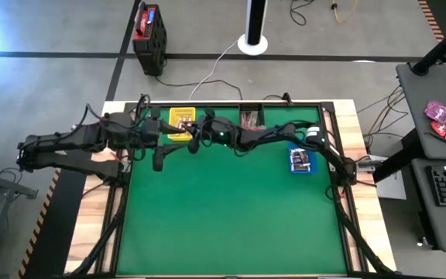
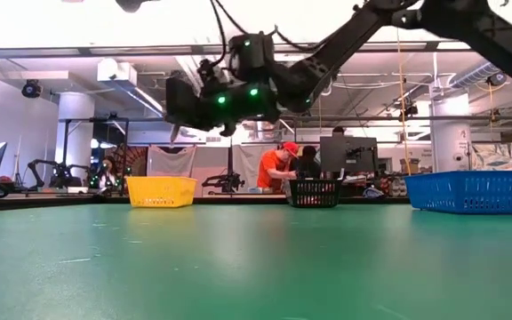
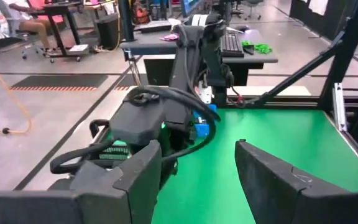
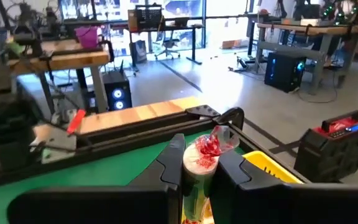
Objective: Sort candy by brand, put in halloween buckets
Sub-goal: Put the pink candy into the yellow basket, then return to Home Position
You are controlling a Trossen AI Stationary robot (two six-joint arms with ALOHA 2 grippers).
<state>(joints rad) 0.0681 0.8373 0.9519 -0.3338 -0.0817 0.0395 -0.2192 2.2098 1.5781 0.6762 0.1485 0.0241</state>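
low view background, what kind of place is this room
Most likely a robotics lab or workshop. Beyond the green table stand workbenches with monitors, a person in red works at one, more robot arms sit on stands at the left, and bare pipes run under an open ceiling.

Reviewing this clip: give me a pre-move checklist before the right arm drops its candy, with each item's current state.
1. Right gripper shut on the candy: ok.
2. Right gripper near the yellow bucket: ok.
3. Candy's brand matches the yellow bucket's contents: cannot tell.
4. Left gripper open and holding nothing: ok.
5. Left arm clear of the right arm's path: cannot tell; they cross closely in the high view.
6. Black bucket and blue bucket upright on the table: ok.
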